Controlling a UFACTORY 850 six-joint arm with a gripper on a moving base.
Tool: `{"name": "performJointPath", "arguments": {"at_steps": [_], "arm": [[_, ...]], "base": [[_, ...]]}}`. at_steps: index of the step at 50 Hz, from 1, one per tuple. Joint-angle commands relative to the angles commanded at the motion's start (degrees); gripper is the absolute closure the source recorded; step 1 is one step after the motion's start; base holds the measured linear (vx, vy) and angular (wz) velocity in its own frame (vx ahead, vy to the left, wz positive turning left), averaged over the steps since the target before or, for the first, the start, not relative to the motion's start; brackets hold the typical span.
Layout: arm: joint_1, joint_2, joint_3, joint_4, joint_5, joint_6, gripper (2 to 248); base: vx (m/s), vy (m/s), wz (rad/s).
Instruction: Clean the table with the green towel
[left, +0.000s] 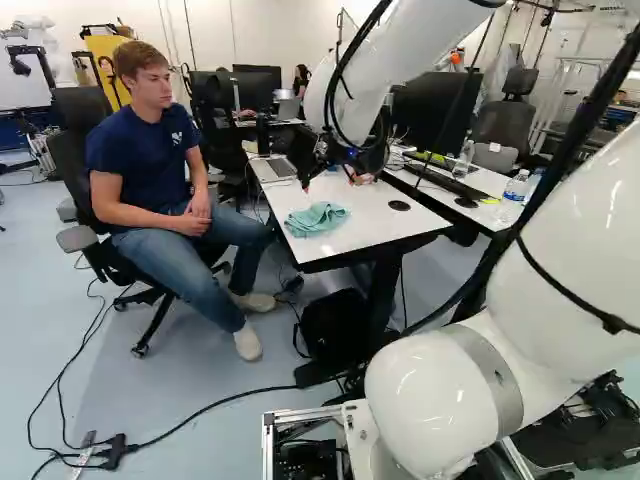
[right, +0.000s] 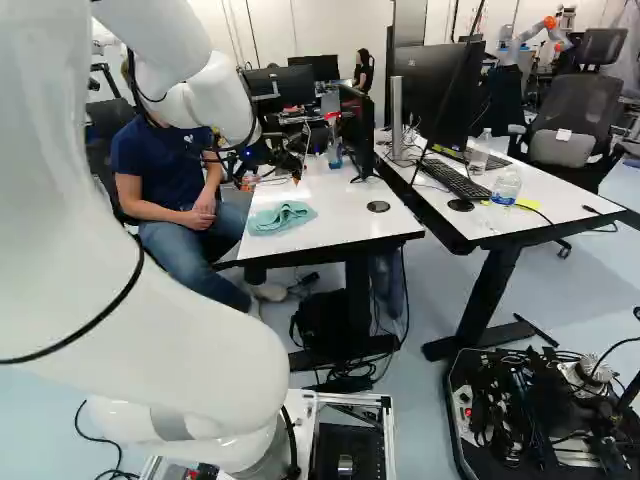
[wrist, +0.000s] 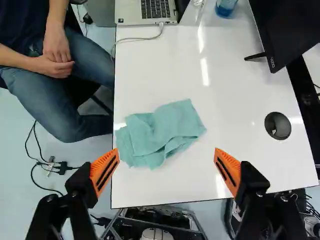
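Observation:
In the left base view the gripper hangs over the white table, beyond the green towel. The wrist view shows the gripper wide open, its orange pads far apart with nothing held. Crumpled in loose folds, the towel lies on the tabletop ahead of the fingertips, close to the table edge beside the seated person. In the right base view the towel rests near the table's front left corner.
A laptop and a blue bottle stand at the table's far end. A monitor and a round cable hole are along the other side. A seated person is close beside the table. Another robot stands far back.

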Motion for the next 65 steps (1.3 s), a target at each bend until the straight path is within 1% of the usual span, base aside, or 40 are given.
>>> {"name": "performJointPath", "arguments": {"at_steps": [6,20,34,50,65], "arm": [[-0.4,1.2,1.1,0.0,0.0,0.0,3],[-0.5,1.2,1.4,0.0,0.5,0.0,3],[-0.6,1.4,2.4,0.1,2.3,0.0,3],[-1.0,1.6,4.4,0.3,5.9,0.0,3],[-1.5,2.0,7.1,0.5,10.8,0.0,3]], "base": [[0.000,0.000,0.000],[0.000,0.000,0.000],[0.000,0.000,0.000],[0.000,0.000,0.000],[0.000,0.000,0.000]]}}
